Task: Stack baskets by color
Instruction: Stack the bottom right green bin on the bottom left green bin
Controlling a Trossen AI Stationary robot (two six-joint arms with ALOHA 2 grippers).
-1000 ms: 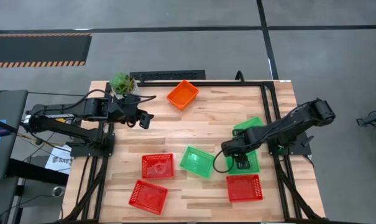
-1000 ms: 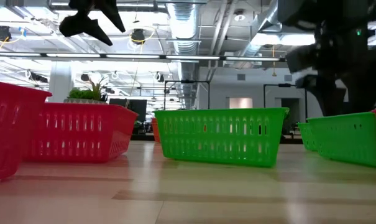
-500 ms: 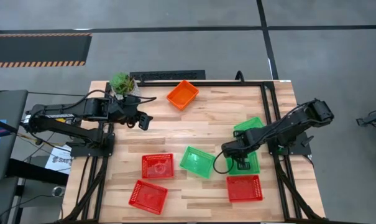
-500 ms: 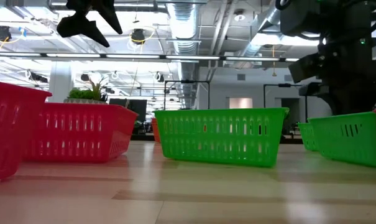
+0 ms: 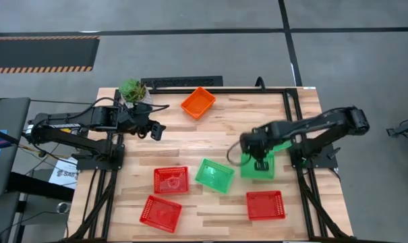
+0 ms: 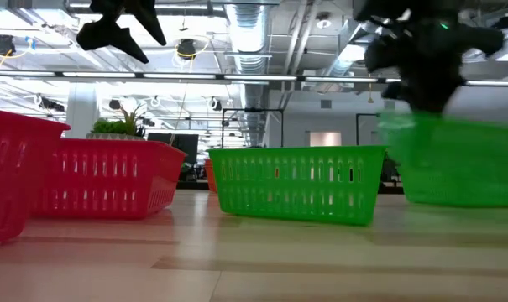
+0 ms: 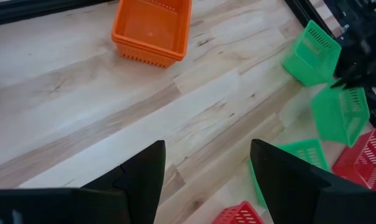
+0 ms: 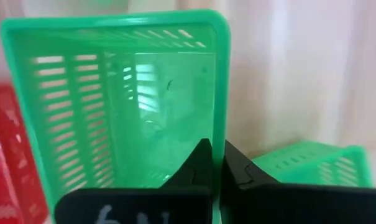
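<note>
Above table's right side, right hand (image 5: pixel 259 162) clamped on empty green basket (image 5: pixel 257 169), left hand (image 5: pixel 156 129) fingers apart nr plant (image 5: pixel 132 90)

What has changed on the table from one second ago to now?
The right gripper closed its jaws on the rim of a green basket and lifted it off the table, toward the middle green basket. The left gripper, the orange basket and the red baskets stayed where they were.
</note>
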